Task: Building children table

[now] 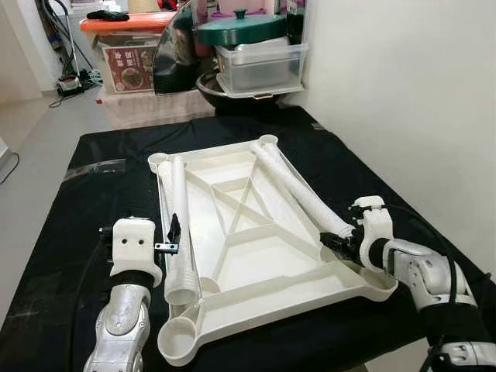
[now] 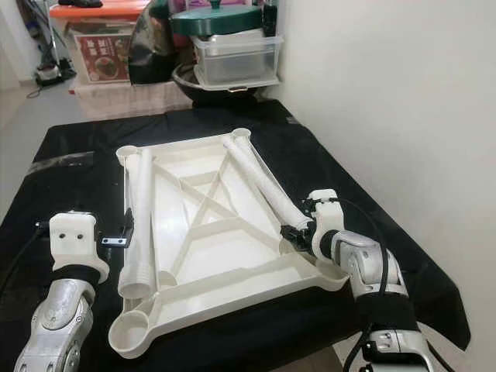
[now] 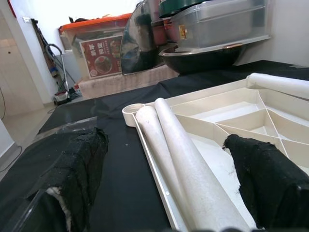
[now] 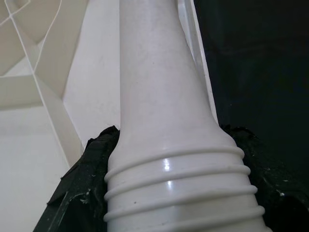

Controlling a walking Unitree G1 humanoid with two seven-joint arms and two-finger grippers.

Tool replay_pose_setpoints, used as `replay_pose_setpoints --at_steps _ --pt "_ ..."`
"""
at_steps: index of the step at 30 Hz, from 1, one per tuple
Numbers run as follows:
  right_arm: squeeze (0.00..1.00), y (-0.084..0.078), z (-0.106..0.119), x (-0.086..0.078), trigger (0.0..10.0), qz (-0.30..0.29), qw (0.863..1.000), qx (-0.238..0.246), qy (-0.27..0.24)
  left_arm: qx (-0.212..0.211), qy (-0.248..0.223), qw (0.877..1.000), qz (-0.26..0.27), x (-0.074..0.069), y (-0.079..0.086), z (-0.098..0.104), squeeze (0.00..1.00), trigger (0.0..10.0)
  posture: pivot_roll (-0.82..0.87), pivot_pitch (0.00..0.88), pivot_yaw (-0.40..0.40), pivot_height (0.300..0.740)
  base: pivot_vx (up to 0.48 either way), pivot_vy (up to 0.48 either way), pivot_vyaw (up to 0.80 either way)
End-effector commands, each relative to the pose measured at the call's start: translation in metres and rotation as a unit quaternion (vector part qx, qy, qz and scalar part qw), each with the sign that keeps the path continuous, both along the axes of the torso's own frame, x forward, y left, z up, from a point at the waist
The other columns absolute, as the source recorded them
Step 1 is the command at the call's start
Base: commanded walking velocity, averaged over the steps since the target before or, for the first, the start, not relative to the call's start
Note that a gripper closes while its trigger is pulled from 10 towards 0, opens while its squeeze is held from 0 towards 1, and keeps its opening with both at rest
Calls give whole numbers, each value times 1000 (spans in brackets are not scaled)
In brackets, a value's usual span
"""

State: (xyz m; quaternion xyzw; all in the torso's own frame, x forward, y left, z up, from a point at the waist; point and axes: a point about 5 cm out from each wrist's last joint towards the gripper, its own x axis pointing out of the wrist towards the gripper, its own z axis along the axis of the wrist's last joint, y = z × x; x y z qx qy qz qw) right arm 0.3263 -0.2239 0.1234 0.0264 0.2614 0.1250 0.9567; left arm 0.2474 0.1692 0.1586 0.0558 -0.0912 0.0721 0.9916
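A white children's tabletop [image 1: 256,256] lies upside down on a black-covered surface, ribs up, with round sockets at its corners. Two white legs [image 1: 180,232] lie side by side along its left rim. My left gripper [image 3: 166,142] is open, its fingers [image 3: 72,174] held above the left rim, the right one over these legs and the left one over the black cloth, without touching. A third leg [image 1: 298,190] lies along the right rim. My right gripper [image 1: 335,242] is shut on its ribbed near end [image 4: 178,179], at the tabletop's near right corner.
Beyond the far edge stand an orange-lidded storage box [image 1: 128,46], a clear tub [image 1: 260,66] with a green lid and a dark wok [image 1: 232,93]. A white wall [image 1: 403,93] runs close on the right. Bare floor [image 1: 39,139] lies to the left.
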Motion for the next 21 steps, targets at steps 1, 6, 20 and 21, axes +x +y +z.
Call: replay_pose_setpoints --at_steps 1,6,20,21 --pt "0 1 0 2 0 -16 1000 14 -14 5 3 1000 6 1 4 -1 0 10000 -60 0 -22 740 0 0 0" --pt "0 12 24 10 0 3 994 62 -86 5 0 1000 9 1 7 2 0 10000 -51 0 -20 740 0 0 0" --pt "0 84 93 2 0 230 904 261 -249 -239 -74 956 -153 9 -4 45 0 10000 -21 0 -11 740 0 0 0" --pt "0 84 93 2 0 230 904 261 -249 -239 -74 956 -153 9 -4 45 0 10000 -21 0 -11 740 0 0 0"
